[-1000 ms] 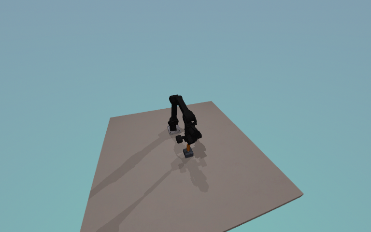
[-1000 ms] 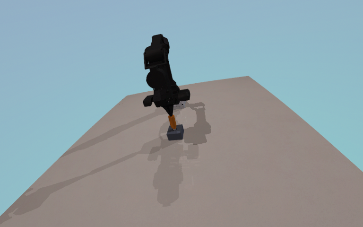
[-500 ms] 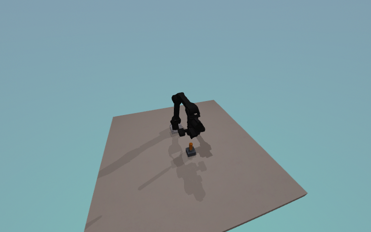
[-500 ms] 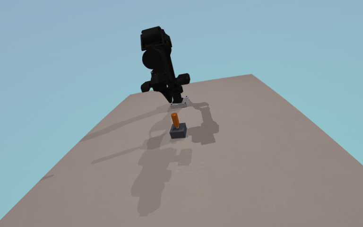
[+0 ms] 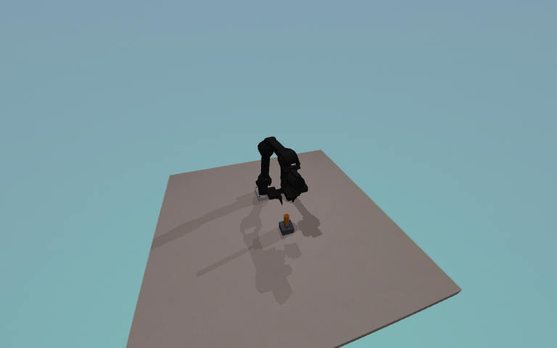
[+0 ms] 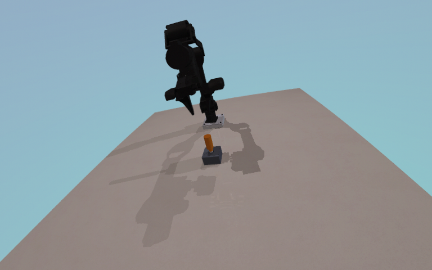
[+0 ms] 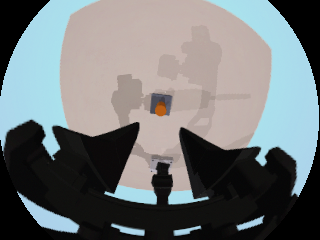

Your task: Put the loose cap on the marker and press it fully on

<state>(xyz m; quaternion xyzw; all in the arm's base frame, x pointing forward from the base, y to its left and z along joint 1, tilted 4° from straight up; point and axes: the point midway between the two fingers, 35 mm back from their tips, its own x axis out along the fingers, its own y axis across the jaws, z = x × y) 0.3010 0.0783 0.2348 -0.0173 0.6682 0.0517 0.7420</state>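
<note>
Orange plastic tops the upright marker: the cap (image 6: pixel 207 142) sits over the marker, which stands in the dark holder block (image 6: pixel 212 156) near the middle of the table (image 6: pixel 318 190). Only a sliver of pale barrel shows between cap and block in the exterior view, so the cap looks pushed well down, though whether it has clicked home cannot be told from here.

Well apart from it, the gripper (image 6: pixel 188 103) hangs high above the table, over the block and well out from the arm's base plate (image 6: pixel 214 122). Its fingers stand apart with nothing between them; the wrist view looks straight down through the gap at the cap and block far below.

That spacing fits the last step: the cap stays on the marker by its own fit, and the arm appears clear of it, so nothing can knock it loose.
</note>
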